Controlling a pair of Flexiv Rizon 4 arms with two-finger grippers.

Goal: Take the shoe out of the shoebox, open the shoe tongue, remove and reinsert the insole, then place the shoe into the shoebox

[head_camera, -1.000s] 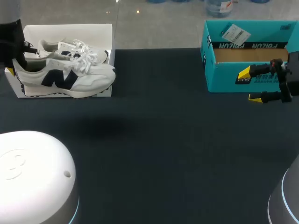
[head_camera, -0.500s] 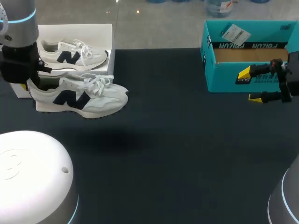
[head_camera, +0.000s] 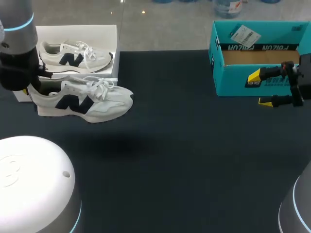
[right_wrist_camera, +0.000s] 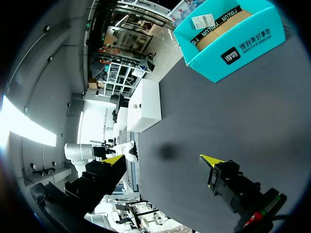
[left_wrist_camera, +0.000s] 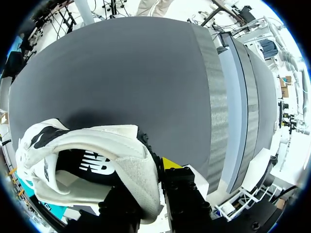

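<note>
The shoe hung just in front of the white shoebox, heel pinched in my left gripper, toe pointing toward my open right gripper, well apart.

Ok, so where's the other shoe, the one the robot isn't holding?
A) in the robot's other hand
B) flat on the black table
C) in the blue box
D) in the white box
D: the second shoe lies in the white shoebox, just behind the shoe that the left hand grips at the heel.
</note>
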